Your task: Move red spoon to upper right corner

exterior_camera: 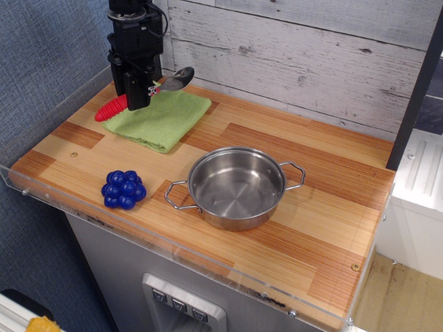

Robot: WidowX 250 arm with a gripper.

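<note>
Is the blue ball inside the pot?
No, the blue ball sits on the wooden tabletop, left of the empty pot.

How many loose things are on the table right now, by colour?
Red: 1, the spoon, held in the gripper
Green: 1, the cloth
Blue: 1, the ball
Silver: 1, the pot
Total: 4

Boxy black end effector (138,97), black cables
</note>
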